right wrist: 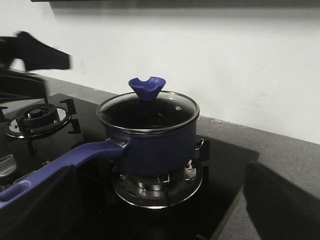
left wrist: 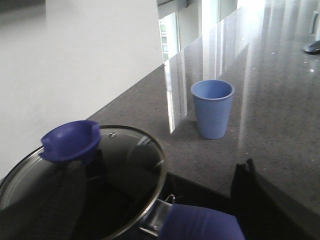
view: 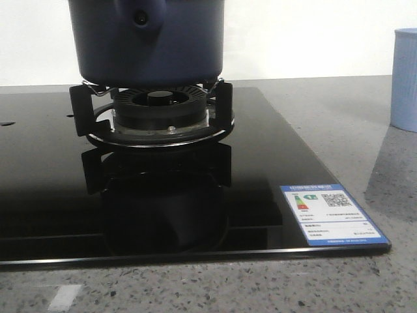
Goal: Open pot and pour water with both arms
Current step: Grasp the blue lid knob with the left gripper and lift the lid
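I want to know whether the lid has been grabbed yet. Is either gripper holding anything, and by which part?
Nothing is held. The lid sits on the pot, its knob untouched, with one dark finger just beside it; the handle is free.

navy pot (view: pixel 146 42) sits on the burner (view: pixel 156 114); pale cup (view: pixel 405 78) stands apart.

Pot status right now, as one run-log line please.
pot: on burner | glass lid: on | left gripper: near lid knob, not gripping | cup: upright on counter | pouring: not started
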### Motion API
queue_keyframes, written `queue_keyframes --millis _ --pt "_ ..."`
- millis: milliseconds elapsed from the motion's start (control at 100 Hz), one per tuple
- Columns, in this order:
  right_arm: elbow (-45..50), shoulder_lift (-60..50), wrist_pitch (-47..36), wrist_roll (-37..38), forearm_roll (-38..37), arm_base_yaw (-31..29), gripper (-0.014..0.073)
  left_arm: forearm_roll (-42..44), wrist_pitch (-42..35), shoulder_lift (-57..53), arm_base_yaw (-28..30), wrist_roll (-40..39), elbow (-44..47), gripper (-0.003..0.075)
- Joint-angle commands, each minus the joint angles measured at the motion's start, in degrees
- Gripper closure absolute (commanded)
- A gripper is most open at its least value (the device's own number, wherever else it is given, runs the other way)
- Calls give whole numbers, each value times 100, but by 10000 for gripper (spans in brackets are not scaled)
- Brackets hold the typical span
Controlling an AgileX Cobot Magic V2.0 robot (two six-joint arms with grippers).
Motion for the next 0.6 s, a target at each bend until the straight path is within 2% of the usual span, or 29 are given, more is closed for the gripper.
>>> queue_keyframes --millis 0,200,380,590 --pt "-203 85 -333 -81 228 16 -60 -509 -297 415 -83 147 -395 146" --pt "-203 85 -329 -81 228 16 -60 -1101 -297 1629 -83 606 -1154 146" --pt "-203 85 -308 -81 228 16 -61 -1118 -228 2477 -83 606 -1802 146" --pt "-203 85 -285 -81 228 16 -60 -1168 -175 3034 -72 606 -2097 146"
